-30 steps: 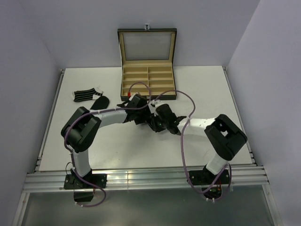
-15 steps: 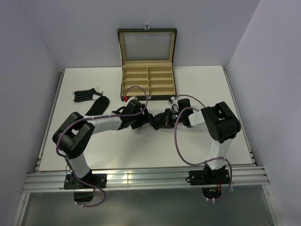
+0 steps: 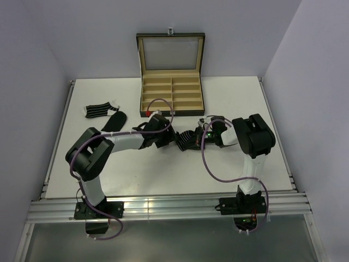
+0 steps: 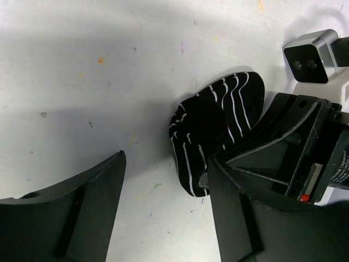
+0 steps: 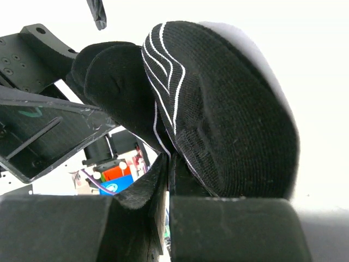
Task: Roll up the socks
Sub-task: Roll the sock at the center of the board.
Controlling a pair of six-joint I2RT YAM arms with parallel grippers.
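Moved since earlier: right gripper (image 3: pixel 252 139) had turned. Item: black, white-striped fabric sock (image 4: pixel 210 131), part-rolled, lay mid white table (image 3: pixel 229 93), long axis running from left gripper (image 4: pixel 165 164) toward right gripper (image 5: pixel 167 180). Right gripper was clamped on its fabric. Left gripper gaped empty, sock directly ahead.

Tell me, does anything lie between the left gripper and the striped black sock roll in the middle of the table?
Nothing visible does. The left gripper is open, with only bare white table between it and the black rolled fabric sock with thin white stripes. The right gripper pinches that sock from the other side.
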